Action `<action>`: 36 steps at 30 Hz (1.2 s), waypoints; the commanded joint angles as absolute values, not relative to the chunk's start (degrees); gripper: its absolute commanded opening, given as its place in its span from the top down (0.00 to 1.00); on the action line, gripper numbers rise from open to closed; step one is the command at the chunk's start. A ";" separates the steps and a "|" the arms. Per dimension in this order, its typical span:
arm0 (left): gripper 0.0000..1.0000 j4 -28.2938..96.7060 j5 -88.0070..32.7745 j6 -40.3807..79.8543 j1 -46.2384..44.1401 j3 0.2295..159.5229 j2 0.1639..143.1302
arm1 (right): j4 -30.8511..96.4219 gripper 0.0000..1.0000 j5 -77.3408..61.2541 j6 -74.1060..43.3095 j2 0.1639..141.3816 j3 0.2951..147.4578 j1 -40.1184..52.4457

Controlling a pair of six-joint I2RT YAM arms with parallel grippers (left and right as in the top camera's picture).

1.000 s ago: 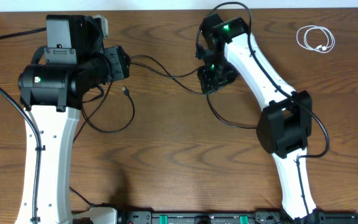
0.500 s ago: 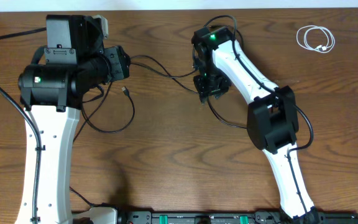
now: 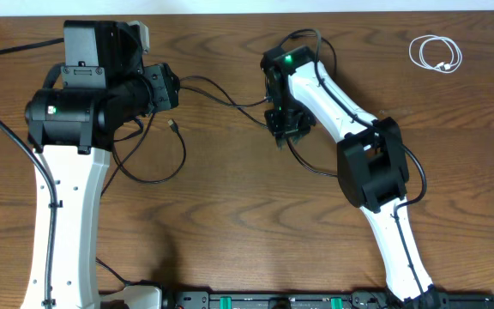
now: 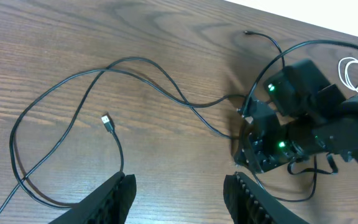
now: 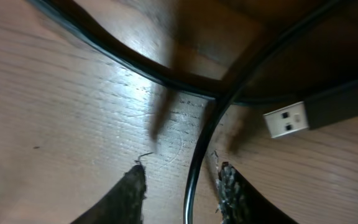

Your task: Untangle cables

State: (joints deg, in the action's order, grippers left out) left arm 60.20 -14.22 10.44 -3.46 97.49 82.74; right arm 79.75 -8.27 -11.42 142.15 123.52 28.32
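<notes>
Change: my right hand (image 5: 182,186) dropped toward the table, narrowing astride the black cable (image 5: 194,155), not pinching.
Left hand (image 4: 179,193): half open, empty.
Meaning: grasp coming.

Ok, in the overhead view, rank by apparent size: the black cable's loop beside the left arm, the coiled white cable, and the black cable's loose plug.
1. black cable's loop, clearly largest
2. coiled white cable
3. loose plug, tiny
All lie on the table, so nearness doesn't skew this.
</notes>
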 commanded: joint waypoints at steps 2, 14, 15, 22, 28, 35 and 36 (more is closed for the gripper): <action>0.49 60.40 -13.47 9.69 -3.29 97.82 82.74 | 79.18 0.70 -8.03 -12.82 143.17 122.10 28.53; 0.49 60.42 -13.47 9.67 -3.29 97.82 82.74 | 78.24 0.99 -7.97 -12.32 141.95 123.76 28.29; 0.49 60.42 -13.47 9.67 -3.29 97.82 82.74 | 78.19 0.99 -7.97 -11.84 141.03 124.31 28.16; 0.49 60.42 -13.47 9.67 -3.29 97.82 82.74 | 78.06 0.99 -8.03 -5.19 130.87 128.81 28.23; 0.49 60.40 -13.47 9.67 -3.29 97.82 82.76 | 76.60 0.99 -8.08 -3.51 118.93 131.72 28.27; 0.49 60.40 -13.47 9.67 -3.29 97.82 83.02 | 66.92 0.99 -8.03 -5.82 103.20 132.29 27.03; 0.49 60.40 -13.47 9.67 -3.29 97.82 83.13 | 65.49 0.99 -7.99 -6.09 101.75 132.29 26.87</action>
